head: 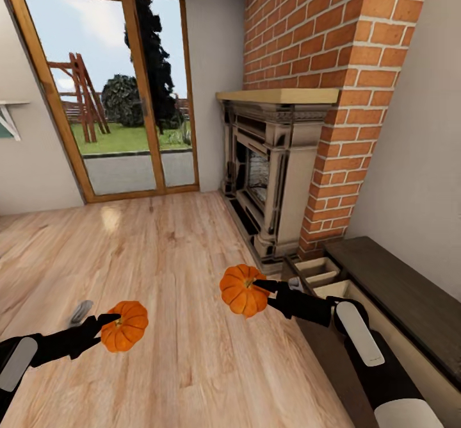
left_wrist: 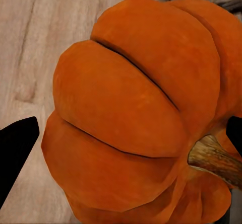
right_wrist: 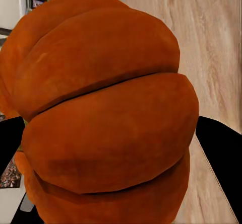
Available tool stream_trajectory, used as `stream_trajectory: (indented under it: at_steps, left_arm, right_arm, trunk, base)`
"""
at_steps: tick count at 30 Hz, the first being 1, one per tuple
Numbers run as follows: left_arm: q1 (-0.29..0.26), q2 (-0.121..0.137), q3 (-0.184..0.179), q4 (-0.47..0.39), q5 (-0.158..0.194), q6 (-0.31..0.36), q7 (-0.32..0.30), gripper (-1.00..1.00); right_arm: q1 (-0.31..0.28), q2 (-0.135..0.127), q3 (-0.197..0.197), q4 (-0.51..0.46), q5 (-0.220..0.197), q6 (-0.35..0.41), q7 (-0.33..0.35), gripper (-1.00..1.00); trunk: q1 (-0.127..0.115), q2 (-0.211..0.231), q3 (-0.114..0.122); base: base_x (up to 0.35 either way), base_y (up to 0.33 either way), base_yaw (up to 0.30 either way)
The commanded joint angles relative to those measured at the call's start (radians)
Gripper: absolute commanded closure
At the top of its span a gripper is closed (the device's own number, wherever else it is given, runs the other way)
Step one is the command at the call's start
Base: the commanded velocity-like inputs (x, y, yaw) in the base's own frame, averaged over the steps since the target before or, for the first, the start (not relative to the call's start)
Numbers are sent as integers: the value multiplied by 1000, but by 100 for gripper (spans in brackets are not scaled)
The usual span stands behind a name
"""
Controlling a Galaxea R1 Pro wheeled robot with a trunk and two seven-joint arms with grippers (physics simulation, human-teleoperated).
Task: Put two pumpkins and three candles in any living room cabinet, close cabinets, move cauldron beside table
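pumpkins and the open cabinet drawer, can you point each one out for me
pumpkin in the left gripper (head: 125,334), head view, on its ribbed side
pumpkin in the right gripper (head: 240,291), head view, on its ribbed side left of the stem
open cabinet drawer (head: 318,271), head view, on the pale inside of the near compartment

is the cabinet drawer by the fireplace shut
No, the cabinet has a drawer pulled open, its light compartments showing beside the fireplace.
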Motion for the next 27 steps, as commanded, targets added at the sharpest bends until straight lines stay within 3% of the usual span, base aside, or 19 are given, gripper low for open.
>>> stream_trajectory:
  at_steps: [1, 15, 27]
  left_arm:
    - [-1, 0, 4, -1, 8, 8, -4, 100]
    - [-1, 0, 4, 2, 8, 8, -4, 100]
    - [-1, 0, 3, 2, 9, 8, -4, 100]
  right_arm:
    - [-1, 0, 1, 0, -8, 3, 10, 100]
    - [-1, 0, 1, 0, -8, 3, 10, 100]
    - [-1, 0, 1, 0, -8, 3, 9, 100]
  trunk:
    - [0, 0, -1]
    - [0, 0, -8]
    - [0, 0, -14]
  base:
    - [315, 0, -263]
    - [279, 39, -263]
    - [96, 4, -263]
